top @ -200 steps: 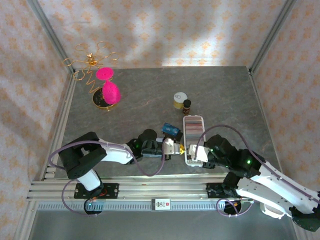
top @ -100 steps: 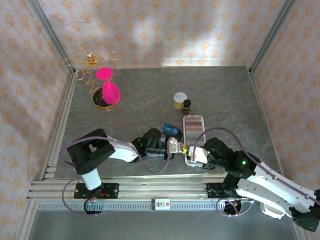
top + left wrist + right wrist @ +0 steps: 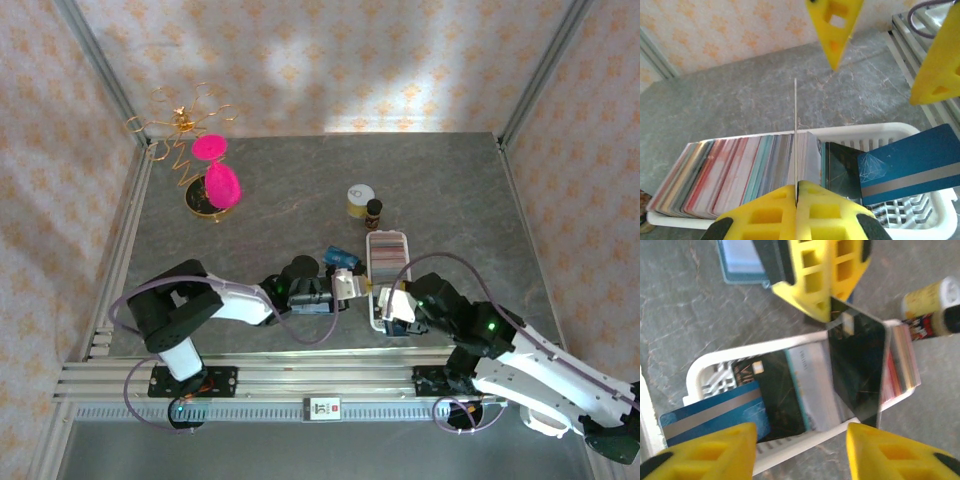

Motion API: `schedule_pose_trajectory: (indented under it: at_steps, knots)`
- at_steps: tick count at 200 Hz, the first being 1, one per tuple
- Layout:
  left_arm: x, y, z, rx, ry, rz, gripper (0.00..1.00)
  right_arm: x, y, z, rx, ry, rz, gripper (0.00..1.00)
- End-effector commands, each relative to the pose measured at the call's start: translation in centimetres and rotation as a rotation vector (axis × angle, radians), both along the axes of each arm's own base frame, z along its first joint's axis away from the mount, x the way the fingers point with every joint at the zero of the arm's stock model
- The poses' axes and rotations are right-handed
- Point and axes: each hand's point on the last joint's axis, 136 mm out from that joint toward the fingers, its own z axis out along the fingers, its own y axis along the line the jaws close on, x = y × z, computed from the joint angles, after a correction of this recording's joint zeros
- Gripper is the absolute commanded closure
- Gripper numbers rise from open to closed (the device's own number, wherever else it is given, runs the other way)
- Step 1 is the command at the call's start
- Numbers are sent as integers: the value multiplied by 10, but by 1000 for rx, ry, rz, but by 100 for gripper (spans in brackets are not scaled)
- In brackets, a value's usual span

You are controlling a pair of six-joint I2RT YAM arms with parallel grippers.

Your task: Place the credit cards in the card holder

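Seeing left gripper (image 3: 796, 189) pinched shut on a dark card (image 3: 857, 375), card upright and edge-on above the middle of the white tray (image 3: 875, 131). Same grip from the right wrist camera: yellow fingertips clamped on the card's top corner, lower edge hanging over the tray's contents.

Reading right gripper (image 3: 800, 432) as half open, nothing between its fingers, hovering over the tray's near end, apart from the held card.

Counting most of the credit cards (image 3: 735, 165) packed on edge in the tray's far half. Also a blue card (image 3: 910, 170) leaning tilted in the tray's near end, with a black card (image 3: 842, 170) propped just beside it toward the stack.

Spotting the card holder (image 3: 342, 258) flat on the table (image 3: 280, 220), just off the tray's left side, not touching it. Cannot tell whether open or folded.

Noting a yellow jar (image 3: 360, 200) and a small dark bottle (image 3: 374, 210) just beyond the tray's far end. Pink hourglass (image 3: 215, 175) and gold wire ornament (image 3: 185, 125) well apart from the tray, far off to its left.
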Motion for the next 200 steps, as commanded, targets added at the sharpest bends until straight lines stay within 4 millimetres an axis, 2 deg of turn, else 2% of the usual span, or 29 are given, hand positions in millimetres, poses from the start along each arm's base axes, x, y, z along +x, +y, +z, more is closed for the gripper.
schedule_pose_trajectory:
  at_steps: [1, 45, 71, 97, 125, 146, 170, 193, 200]
  knots:
    - [1, 14, 33, -87, -55, 31, 100, 10, 12, 48, 135, -87, -15, 48]
    - [-22, 37, 45, -55, -56, 8, 100, 11, 32, 91, 209, -104, 49, 50]
    - [-30, 49, 46, 0, -69, 5, 100, 2, 50, 87, 199, -19, 129, 49]
    - [-39, 56, 50, 21, -83, -16, 100, 4, 61, 86, 195, -12, 170, 51]
    - [-41, 61, 52, 41, -95, -12, 100, 4, 72, 90, 202, 4, 209, 64]
    - [-40, 64, 51, 55, -94, 0, 100, 2, 78, 95, 217, 21, 229, 80]
    - [-40, 65, 59, 33, -97, 10, 100, -2, 82, 93, 221, 63, 242, 100]
    - [-28, 73, 73, -31, -83, 112, 100, -3, 82, 90, 230, 85, 231, 100]
    - [-22, 79, 77, -65, -66, 168, 89, -3, 83, 91, 245, 89, 216, 100]
